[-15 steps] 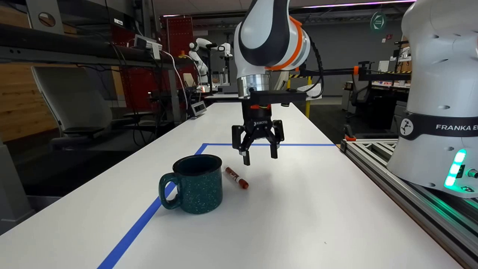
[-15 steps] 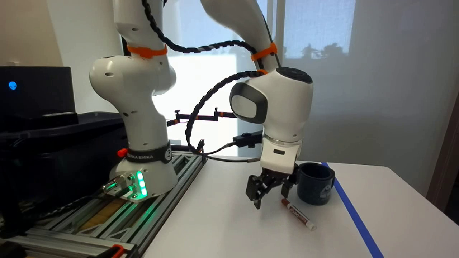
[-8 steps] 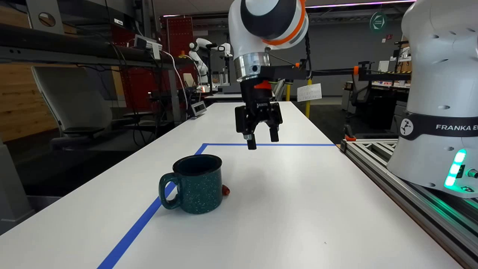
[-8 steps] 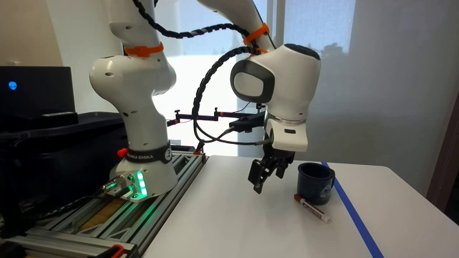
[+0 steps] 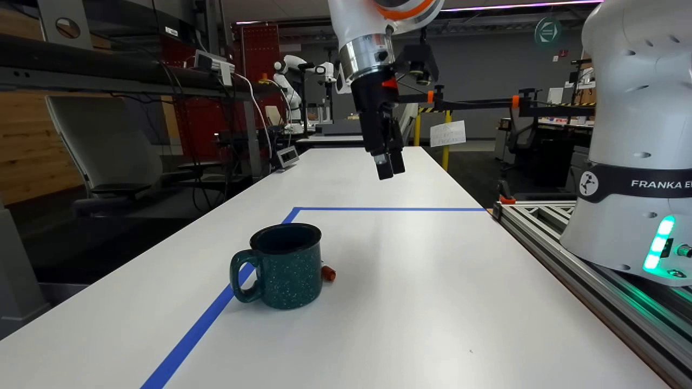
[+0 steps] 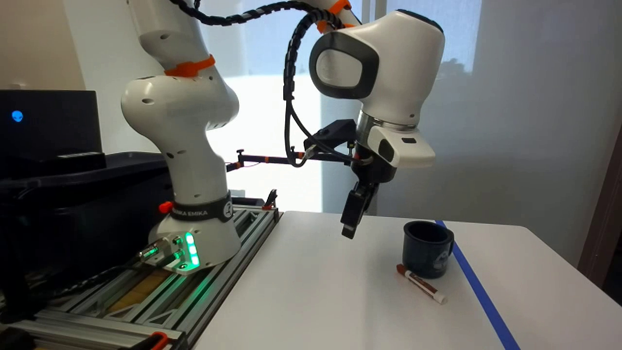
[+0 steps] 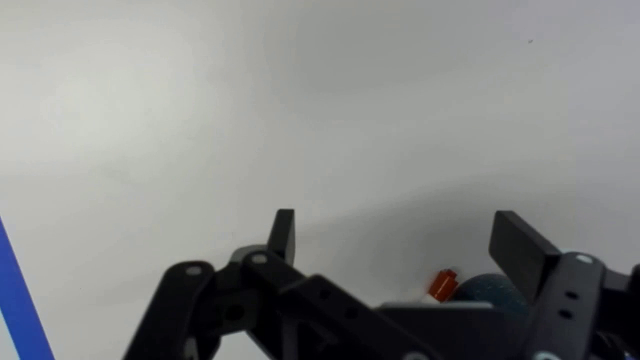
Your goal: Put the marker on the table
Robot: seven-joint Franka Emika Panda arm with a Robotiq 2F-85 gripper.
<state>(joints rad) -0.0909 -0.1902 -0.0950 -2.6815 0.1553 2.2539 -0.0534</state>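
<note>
Camp mug (image 5: 290,275): in an exterior view, left of centre; dry-erase marker (image 5: 328,273) mostly behind it; Robotiq gripper (image 5: 391,168) upper centre;
White tabletop (image 6: 301,291): in an exterior view, marker lying on it, lower right; gripper well apart;
Fingers (image 7: 284,232): in the wrist view, spread wide, grasping nothing; placement looks complete, only withdrawal perhaps left.

Claw (image 7: 392,215) up in the air, fingers (image 7: 522,252) spread well apart. Wrist (image 6: 401,68) leans off vertical in both exterior views, claw end toward base (image 6: 216,243). Base light (image 6: 192,250) lit green.
</note>
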